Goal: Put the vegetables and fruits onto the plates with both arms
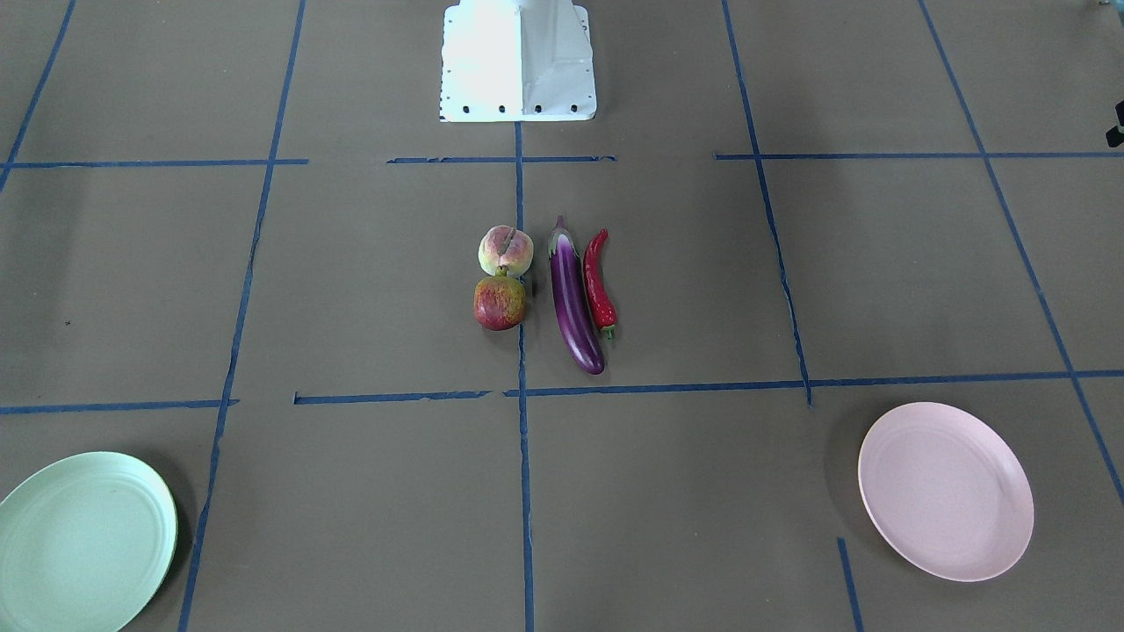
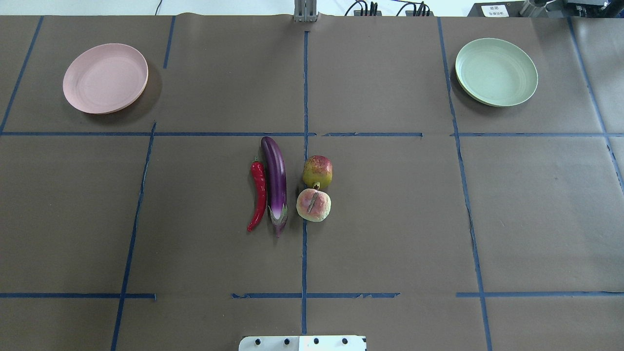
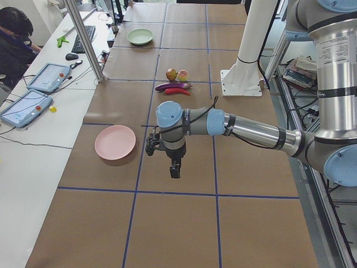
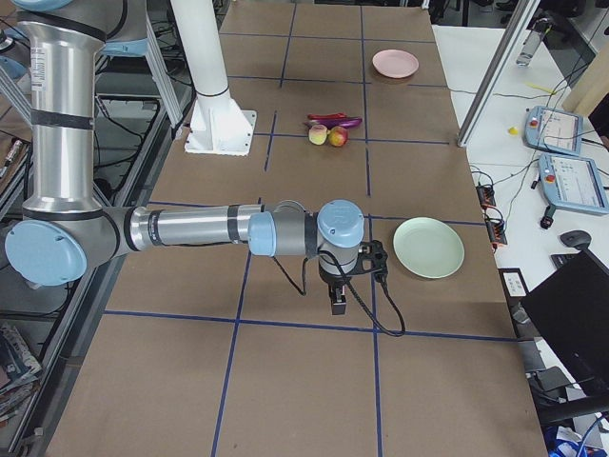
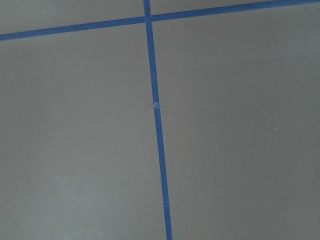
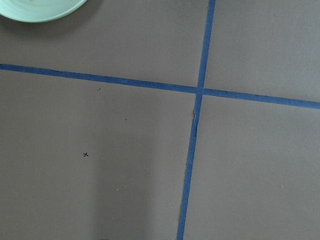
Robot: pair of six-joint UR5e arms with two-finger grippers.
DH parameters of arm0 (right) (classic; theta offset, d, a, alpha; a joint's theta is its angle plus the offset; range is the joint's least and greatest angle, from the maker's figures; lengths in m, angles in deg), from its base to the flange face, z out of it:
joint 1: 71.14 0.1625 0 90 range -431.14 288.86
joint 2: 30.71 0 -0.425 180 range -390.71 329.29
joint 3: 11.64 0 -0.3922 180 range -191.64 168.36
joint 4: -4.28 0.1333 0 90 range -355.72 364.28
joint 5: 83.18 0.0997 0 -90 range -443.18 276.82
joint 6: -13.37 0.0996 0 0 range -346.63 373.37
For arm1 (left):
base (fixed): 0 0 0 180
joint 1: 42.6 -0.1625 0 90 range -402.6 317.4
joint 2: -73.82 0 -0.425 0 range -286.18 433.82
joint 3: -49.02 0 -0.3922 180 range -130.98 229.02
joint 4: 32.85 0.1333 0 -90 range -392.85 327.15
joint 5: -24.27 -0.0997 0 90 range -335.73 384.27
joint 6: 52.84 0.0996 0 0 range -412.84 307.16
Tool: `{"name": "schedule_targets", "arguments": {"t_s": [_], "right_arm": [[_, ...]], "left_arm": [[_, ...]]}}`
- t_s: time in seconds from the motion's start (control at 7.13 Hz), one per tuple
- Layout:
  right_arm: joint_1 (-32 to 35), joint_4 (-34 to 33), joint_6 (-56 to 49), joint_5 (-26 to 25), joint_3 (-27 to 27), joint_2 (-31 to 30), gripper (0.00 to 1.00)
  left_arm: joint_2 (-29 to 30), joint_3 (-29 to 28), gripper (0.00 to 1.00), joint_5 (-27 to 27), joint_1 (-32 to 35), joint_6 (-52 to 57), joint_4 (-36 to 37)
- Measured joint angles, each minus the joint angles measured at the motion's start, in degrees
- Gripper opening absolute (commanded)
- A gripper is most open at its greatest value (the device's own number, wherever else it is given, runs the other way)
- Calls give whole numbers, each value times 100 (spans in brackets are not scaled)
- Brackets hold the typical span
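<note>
The purple eggplant (image 2: 275, 180) and the red chili (image 2: 259, 192) lie side by side at the table's middle. The peach (image 2: 313, 204) and the pomegranate (image 2: 318, 171) sit just to their right, touching each other. The pink plate (image 2: 105, 78) is at the far left and the mint green plate (image 2: 496, 72) at the far right, both bare. My left gripper (image 3: 174, 167) hangs above the table near the pink plate (image 3: 115, 142). My right gripper (image 4: 337, 303) hangs near the green plate (image 4: 428, 248). I cannot tell whether either is open or shut.
The white base block (image 1: 518, 61) stands at the robot's side of the table. Blue tape lines (image 2: 304, 146) divide the brown table cover. Tablets (image 3: 33, 92) and an operator (image 3: 14, 39) are on a side bench.
</note>
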Motion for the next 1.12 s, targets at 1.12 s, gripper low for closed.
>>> {"name": "schedule_targets", "arguments": {"t_s": [1.12], "right_arm": [[-1606,939,1965,-33,-274,1116,100]], "left_arm": [[21,11,100,11,-32,0,-16]]}}
